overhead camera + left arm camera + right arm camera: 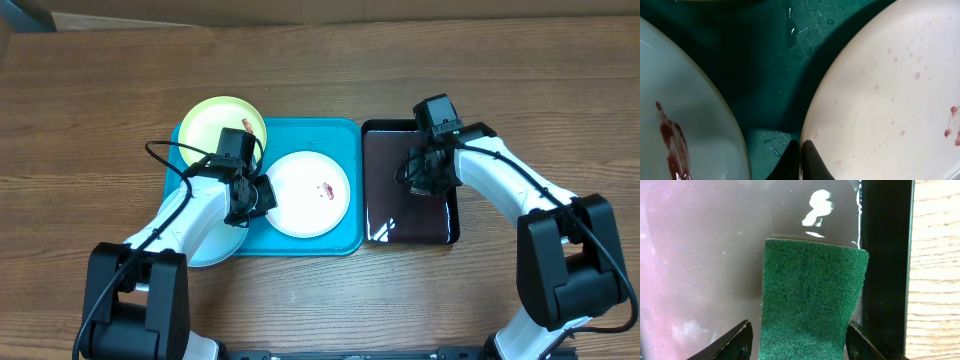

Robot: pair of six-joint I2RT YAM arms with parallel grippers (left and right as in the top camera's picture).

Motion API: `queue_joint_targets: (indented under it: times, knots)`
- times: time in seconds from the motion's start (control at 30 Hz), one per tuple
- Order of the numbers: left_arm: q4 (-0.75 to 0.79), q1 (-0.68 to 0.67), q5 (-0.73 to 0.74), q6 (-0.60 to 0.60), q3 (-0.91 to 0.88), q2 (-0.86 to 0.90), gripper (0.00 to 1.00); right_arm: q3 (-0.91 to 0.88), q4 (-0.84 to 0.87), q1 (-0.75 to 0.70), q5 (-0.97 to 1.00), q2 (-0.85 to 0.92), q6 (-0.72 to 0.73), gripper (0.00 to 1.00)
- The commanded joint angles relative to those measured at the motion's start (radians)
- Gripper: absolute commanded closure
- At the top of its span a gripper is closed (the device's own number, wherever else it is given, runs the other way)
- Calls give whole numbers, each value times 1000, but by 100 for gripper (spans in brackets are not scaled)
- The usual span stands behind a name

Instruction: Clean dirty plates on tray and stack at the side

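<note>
On the turquoise tray [340,135] [770,75] lie three plates. The yellow-green plate [215,120] is at the back left with a reddish smear. In the middle lies the white plate [305,200] [880,100], speckled red. The pale blue plate [205,255] [685,130] sits at the front left, partly under my left arm, with a red streak. My left gripper [258,195] [800,147] is shut on the white plate's left rim. My right gripper [425,180] [797,330] hangs over the black pan, part open around a green scouring sponge [812,290].
The glossy black pan [385,210] [700,255] stands just right of the tray, its bottom wet and shiny. Its dark rim [885,255] runs beside the sponge. Bare wooden table [560,100] surrounds both.
</note>
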Motion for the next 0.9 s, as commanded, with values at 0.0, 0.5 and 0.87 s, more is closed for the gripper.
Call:
queue_joint_targets:
  times: [0.0,0.5,0.87]
  knots:
    - [-9,1,-14,23,10,5,96,-33,25,1,18,-6,39,39]
    - [-5,1,-14,23,10,5,96,-59,85,-1,18,-6,64,68]
    - [-3,1,-14,23,10,5,96,22,-16,24,17,-116,25,96]
